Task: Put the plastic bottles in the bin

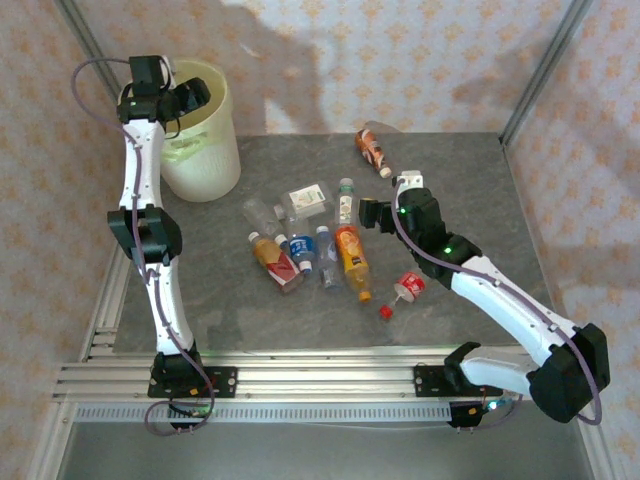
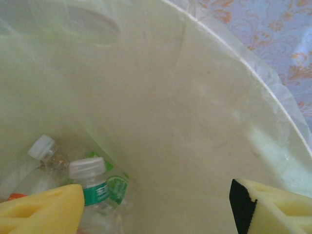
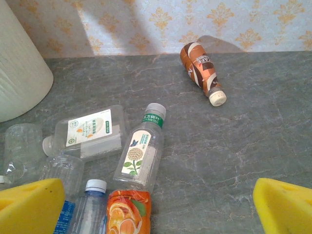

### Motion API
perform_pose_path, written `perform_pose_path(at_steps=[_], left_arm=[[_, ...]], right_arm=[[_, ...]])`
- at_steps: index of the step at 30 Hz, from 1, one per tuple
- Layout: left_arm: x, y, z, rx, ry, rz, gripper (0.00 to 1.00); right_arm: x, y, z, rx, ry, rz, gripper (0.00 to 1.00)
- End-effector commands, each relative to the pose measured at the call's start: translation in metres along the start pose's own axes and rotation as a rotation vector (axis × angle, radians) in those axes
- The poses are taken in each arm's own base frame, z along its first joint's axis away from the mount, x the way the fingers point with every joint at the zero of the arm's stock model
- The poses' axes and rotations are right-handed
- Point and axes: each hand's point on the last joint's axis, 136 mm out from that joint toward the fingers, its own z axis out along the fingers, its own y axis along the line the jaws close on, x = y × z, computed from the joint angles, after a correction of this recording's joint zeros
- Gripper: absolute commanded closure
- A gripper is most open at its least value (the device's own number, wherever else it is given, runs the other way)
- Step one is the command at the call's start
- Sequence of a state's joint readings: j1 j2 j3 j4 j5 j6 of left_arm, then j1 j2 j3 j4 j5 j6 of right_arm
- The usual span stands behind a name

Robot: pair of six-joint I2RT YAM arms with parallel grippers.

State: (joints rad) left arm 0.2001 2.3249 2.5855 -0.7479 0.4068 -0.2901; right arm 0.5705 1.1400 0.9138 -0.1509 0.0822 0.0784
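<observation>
Two yellow pads [image 2: 41, 209], two white-capped bottles [image 2: 95, 187], one bin [image 2: 195, 122]

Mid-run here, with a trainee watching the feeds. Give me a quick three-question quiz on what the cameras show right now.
1. True or false: the left gripper, over the large pale cream round plastic bin, is clamped on a bottle.
2. Where is the brown-labelled plastic bottle with the white cap? A: inside the bin. B: lying on the grey stone-patterned table, apart from the cluster of bottles. C: standing upright beside the bin.
3. Fill in: the clear plastic bottle with the green label band lying in the bin has a ___ cap.
Key: 1 false, its jaws stand apart with nothing between them; 2 B; 3 white.
</observation>
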Motion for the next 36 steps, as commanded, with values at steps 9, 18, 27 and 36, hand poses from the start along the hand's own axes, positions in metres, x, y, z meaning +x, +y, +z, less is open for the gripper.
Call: perform_pose_path(at_steps=[9,18,27,36], left_arm=[[-0.026,-0.043,-0.034,0.17,-0.05,-0.054,0.11],[-0.046,-0.075,-0.088,0.176,-0.182,-0.036,0.03],[-0.037,-0.106,-0.152,0.197,-0.274,0.009,0.0],[0.01,-0.127,-0.2,0.321,-0.288,-0.022,0.0]], right_arm=[[-0.009,-0.023,0.002,0.099,-0.021,0.112,0.01],[0.001,-0.034,0.012,0.084,0.036,0.18,0.01],[0.005,-0.052,0.036,0.11,0.09,0.116,0.01],[0.019,-0.089,0.088,0.138,0.274,0.01,0.0]])
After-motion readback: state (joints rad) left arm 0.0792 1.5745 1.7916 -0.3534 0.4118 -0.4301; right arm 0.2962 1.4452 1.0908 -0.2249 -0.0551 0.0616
